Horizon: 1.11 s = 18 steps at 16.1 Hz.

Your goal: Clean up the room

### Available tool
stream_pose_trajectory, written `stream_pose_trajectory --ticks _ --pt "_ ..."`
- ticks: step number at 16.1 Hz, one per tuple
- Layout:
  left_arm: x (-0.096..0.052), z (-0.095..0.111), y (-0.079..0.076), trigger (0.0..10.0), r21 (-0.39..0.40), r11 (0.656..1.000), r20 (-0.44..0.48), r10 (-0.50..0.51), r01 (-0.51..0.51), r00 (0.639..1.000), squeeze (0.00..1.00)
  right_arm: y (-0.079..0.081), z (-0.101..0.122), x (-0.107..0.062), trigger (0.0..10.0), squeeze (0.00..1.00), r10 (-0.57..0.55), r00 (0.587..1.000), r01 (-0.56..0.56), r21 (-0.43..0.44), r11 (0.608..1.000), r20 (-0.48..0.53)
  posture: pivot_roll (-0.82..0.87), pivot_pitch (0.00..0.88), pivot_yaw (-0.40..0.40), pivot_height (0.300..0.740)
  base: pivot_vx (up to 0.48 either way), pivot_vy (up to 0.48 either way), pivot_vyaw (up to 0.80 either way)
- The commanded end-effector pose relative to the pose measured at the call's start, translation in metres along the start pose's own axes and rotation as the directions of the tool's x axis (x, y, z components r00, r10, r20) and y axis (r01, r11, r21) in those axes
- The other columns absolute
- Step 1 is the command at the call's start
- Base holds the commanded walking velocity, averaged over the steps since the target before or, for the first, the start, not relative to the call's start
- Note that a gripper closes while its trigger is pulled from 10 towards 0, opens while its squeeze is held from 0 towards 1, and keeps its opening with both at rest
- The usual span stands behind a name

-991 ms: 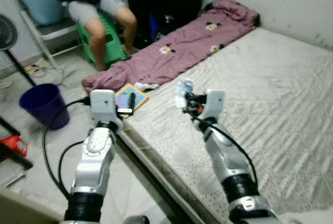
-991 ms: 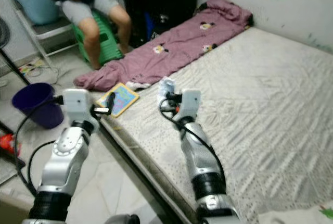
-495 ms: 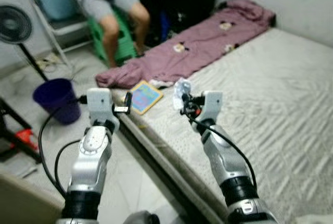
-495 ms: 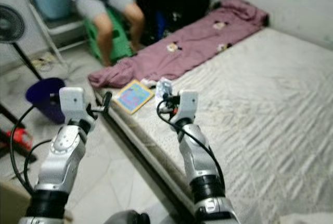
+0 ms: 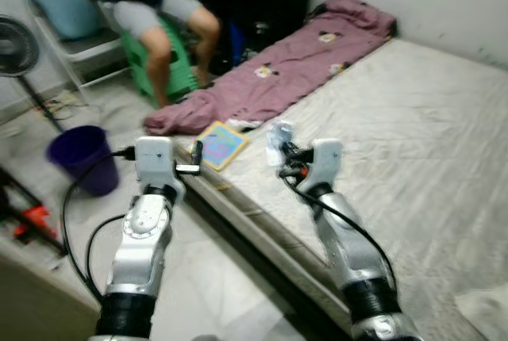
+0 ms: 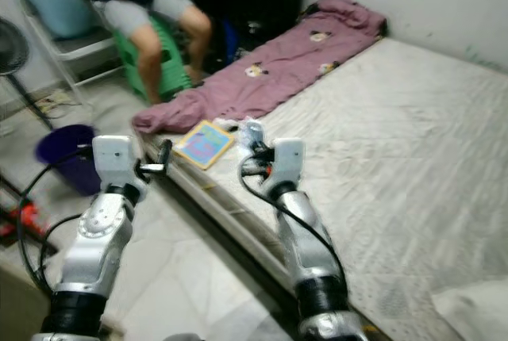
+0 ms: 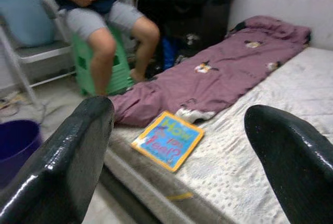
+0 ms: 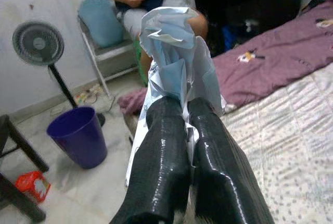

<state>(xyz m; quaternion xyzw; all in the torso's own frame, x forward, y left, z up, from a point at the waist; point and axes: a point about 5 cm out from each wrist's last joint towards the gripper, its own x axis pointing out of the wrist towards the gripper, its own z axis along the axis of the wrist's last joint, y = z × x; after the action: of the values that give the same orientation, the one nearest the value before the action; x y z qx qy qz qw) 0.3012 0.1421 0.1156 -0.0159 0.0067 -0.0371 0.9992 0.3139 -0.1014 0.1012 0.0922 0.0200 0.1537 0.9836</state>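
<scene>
The right gripper (image 8: 190, 130) is pinching a crumpled pale wrapper (image 8: 174, 52) above the mattress edge (image 5: 262, 222); the purple bin (image 5: 79, 159) is standing toward ten o'clock on the floor, nearer the left gripper (image 5: 194, 159), whose fingers are spreading wide. The book (image 7: 167, 140) is reading "How".

Home bedroom. Bare quilted mattress (image 5: 413, 119) on a low frame against the wall; purple blanket (image 5: 278, 67) along its far edge. Beside the mattress: tiled floor, purple bucket (image 5: 79, 159), standing fan (image 5: 17, 49), folding chair (image 5: 67, 44), seated person (image 5: 151, 8).
</scene>
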Motion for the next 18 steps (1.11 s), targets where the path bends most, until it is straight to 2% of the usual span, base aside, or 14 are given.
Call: stream_pose_trajectory --ticks 1,6,9,10,13,18 --pt "-0.001 -0.001 0.005 10.0 0.015 1.0 0.003 0.01 -0.01 1.0 0.0 0.004 0.004 0.0 10.0 0.0 0.007 1.0 -0.007 0.005 1.0 0.014 0.05 0.0 0.085 0.74 0.0 0.0 0.8" --pt "-0.001 -0.001 0.004 10.0 0.013 1.0 0.003 0.013 -0.013 1.0 0.0 0.006 0.005 -0.002 10.0 0.0 0.016 1.0 -0.016 0.002 1.0 0.011 0.06 0.0 0.076 0.74 0.0 0.0 0.8" --pt "-0.005 -0.004 0.006 10.0 0.003 1.0 -0.008 0.003 -0.003 1.0 0.0 -0.005 0.009 -0.01 10.0 0.0 -0.048 0.998 0.049 -0.026 0.998 0.036 0.06 0.0 0.074 0.74 0.0 0.0 0.8" --pt "-0.006 -0.005 0.008 10.0 0.006 1.0 -0.011 0.006 -0.006 1.0 0.0 -0.015 0.012 -0.016 10.0 0.0 -0.113 0.991 0.117 -0.051 0.992 0.065 0.05 0.0 0.081 0.74 0.0 0.0 0.8" --pt "-0.005 -0.005 0.008 10.0 0.013 1.0 -0.014 0.002 -0.002 1.0 0.0 -0.027 0.014 -0.024 10.0 0.0 -0.194 0.977 0.2 -0.065 0.978 0.085 0.04 0.0 0.102 0.74 0.0 0.0 0.8" --pt "0.003 -0.001 0.002 10.0 0.018 0.999 -0.004 -0.039 0.039 0.999 0.0 -0.027 0.012 -0.028 10.0 0.0 -0.211 0.974 0.218 -0.081 0.973 0.082 0.02 0.0 0.116 0.74 0.0 0.0 0.8"
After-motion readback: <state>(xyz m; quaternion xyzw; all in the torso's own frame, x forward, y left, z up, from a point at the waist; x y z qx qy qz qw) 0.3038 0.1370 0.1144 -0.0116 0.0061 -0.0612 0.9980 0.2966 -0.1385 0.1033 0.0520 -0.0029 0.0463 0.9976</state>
